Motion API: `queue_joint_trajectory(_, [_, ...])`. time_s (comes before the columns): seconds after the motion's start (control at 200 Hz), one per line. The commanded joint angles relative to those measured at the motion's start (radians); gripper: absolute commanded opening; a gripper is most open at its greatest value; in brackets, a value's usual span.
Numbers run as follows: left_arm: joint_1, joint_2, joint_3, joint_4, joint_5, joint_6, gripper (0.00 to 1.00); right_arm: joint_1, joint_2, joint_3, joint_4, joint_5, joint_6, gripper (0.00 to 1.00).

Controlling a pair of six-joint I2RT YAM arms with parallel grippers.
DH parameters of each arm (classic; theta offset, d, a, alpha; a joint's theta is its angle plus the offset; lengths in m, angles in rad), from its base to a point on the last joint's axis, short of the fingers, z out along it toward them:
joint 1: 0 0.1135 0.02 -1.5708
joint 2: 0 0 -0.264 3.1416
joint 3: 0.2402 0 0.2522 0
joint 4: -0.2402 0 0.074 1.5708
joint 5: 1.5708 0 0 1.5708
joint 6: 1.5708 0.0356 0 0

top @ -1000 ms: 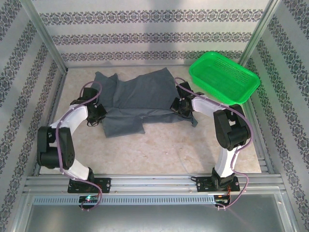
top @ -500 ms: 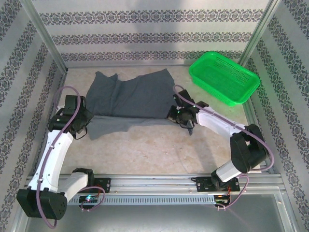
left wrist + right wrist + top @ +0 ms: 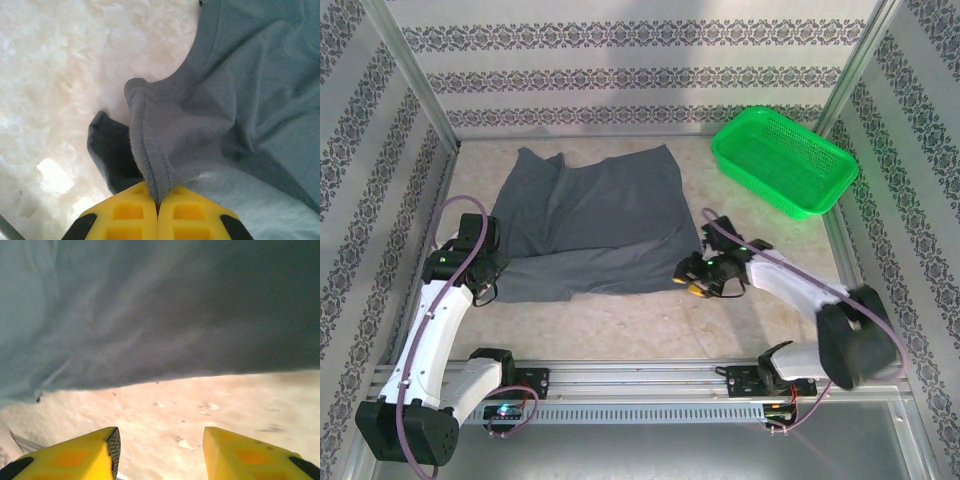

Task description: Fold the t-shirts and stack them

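One t-shirt (image 3: 590,215) is seen from above, spread on the table (image 3: 650,320). Left wrist: its hem (image 3: 150,165) is clamped by the left gripper (image 3: 157,202). Right wrist: the right gripper (image 3: 160,440) is held apart, empty. Limp, thin cloth is judged best seized at edges.

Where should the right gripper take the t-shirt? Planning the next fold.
Likely the near right corner of the t-shirt, coming from the near side: its edge lies flat just ahead of the open right gripper, matching the left gripper shut on the left corner.
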Motion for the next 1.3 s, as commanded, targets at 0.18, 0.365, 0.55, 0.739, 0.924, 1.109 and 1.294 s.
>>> queue_joint_trajectory(0.18, [-0.003, -0.015, 0.022, -0.018, -0.028, 0.005, 0.00, -0.121, -0.258, -0.280, 0.123, 0.232, 0.446, 0.43])
queue_joint_trajectory(0.365, [-0.003, -0.019, 0.034, -0.009, -0.019, 0.007, 0.00, -0.120, -0.126, -0.219, 0.213, 0.193, 0.482, 0.43])
queue_joint_trajectory(0.55, [-0.003, -0.021, 0.053, 0.004, -0.015, 0.005, 0.00, -0.105, 0.005, -0.147, 0.225, 0.177, 0.462, 0.37])
queue_joint_trajectory(0.739, [-0.003, -0.020, 0.082, 0.018, -0.009, 0.012, 0.00, -0.127, 0.095, -0.084, 0.200, 0.184, 0.380, 0.08])
queue_joint_trajectory(0.924, [-0.004, -0.017, 0.106, 0.079, 0.039, 0.023, 0.00, -0.163, 0.115, 0.065, 0.065, 0.248, 0.199, 0.00])
queue_joint_trajectory(1.109, [-0.003, 0.016, 0.185, 0.179, 0.117, 0.029, 0.00, -0.196, 0.127, 0.239, -0.006, 0.278, -0.015, 0.00])
queue_joint_trajectory(1.294, [-0.003, 0.047, 0.350, 0.056, -0.035, 0.054, 0.00, -0.117, 0.180, 0.480, -0.172, 0.301, -0.229, 0.00])
